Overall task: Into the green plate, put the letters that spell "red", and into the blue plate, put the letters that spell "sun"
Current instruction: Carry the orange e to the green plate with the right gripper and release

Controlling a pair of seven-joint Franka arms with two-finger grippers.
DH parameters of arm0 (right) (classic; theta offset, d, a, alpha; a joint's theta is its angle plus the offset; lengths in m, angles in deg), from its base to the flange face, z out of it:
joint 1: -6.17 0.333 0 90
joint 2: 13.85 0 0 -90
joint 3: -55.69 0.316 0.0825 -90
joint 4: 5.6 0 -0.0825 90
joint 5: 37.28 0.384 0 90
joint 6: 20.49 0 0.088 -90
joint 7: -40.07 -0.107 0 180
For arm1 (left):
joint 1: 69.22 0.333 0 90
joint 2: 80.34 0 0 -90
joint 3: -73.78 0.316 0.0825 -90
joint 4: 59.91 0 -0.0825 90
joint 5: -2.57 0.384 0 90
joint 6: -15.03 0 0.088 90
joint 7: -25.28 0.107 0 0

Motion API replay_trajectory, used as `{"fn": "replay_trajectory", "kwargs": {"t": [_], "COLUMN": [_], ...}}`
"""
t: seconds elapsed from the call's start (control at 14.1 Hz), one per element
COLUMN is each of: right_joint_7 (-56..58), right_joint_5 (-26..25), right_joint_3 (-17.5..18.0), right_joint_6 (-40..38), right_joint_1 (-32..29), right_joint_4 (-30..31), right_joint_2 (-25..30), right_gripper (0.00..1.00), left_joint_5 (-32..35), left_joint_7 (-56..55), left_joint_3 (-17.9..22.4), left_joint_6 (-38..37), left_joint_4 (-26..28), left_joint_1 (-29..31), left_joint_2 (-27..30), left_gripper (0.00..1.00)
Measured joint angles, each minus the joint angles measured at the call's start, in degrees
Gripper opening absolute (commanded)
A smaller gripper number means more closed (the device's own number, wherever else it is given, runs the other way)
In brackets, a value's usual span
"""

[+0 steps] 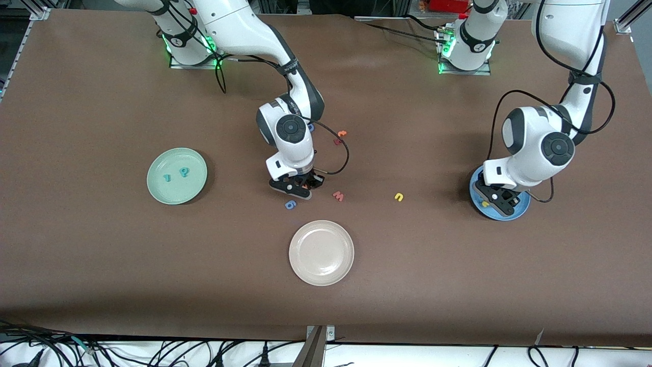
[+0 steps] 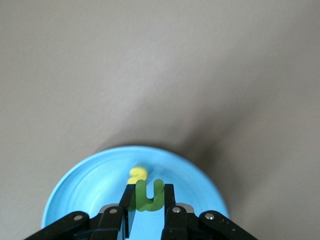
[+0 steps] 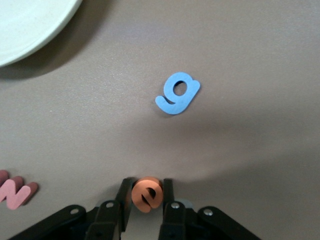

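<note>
My right gripper [image 3: 147, 186] is down at the table [image 1: 300, 186], shut on the orange "e" [image 3: 146, 196]. On the pale green plate [image 1: 196, 184] lie the teal "r" [image 1: 166, 177] and teal "d" [image 1: 184, 173]. Over the blue plate [image 1: 518, 211], my left gripper [image 1: 496, 201] is shut on the dark green "n" [image 2: 148, 198], several centimetres above the plate's floor [image 2: 85, 187]. The yellow "s" [image 2: 137, 174] lies in that plate close to the "n". The yellow "u" [image 1: 399, 197] lies on the bare table between the two grippers.
A blue "g" [image 3: 178, 93] lies just nearer the front camera than my right gripper, and a pinkish "w" [image 1: 338, 195] is beside it. An orange letter [image 1: 342, 133] and a red piece [image 1: 336, 141] lie toward the bases. The cream-white plate [image 1: 321, 252] sits nearest the camera.
</note>
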Motion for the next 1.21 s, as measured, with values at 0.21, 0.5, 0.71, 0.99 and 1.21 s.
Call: {"fn": "replay_trajectory", "kwargs": {"t": [0.21,0.5,0.71,0.99,1.21], "right_joint_7": [0.1,5.4,16.0,31.3,41.5], "right_joint_5": [0.0,0.0,0.0,0.0,0.0], "right_joint_3": [0.0,-1.6,-6.8,-13.9,-18.4], "right_joint_6": [0.0,-8.2,-20.1,-26.8,-22.9], "right_joint_1": [0.0,-0.2,-0.8,-1.9,-2.0], "right_joint_4": [-0.2,-1.8,-1.9,3.2,14.4], "right_joint_2": [0.0,2.5,7.0,12.5,16.5], "right_gripper": [0.2,0.2,0.2,0.16,0.16], "left_joint_5": [0.0,0.0,-0.1,-2.1,-3.0], "left_joint_7": [3.5,4.2,3.8,-3.6,-13.8], "left_joint_3": [0.6,0.6,0.6,-0.2,-4.3], "left_joint_6": [-0.1,-0.1,-0.1,-0.1,-0.1], "left_joint_4": [0.0,0.0,0.0,-0.2,-1.0], "left_joint_1": [1.1,1.4,1.4,0.2,-1.7], "left_joint_2": [-0.3,-0.9,-0.9,-0.5,0.0], "left_gripper": [0.92,0.99,0.98,0.99,0.99]}}
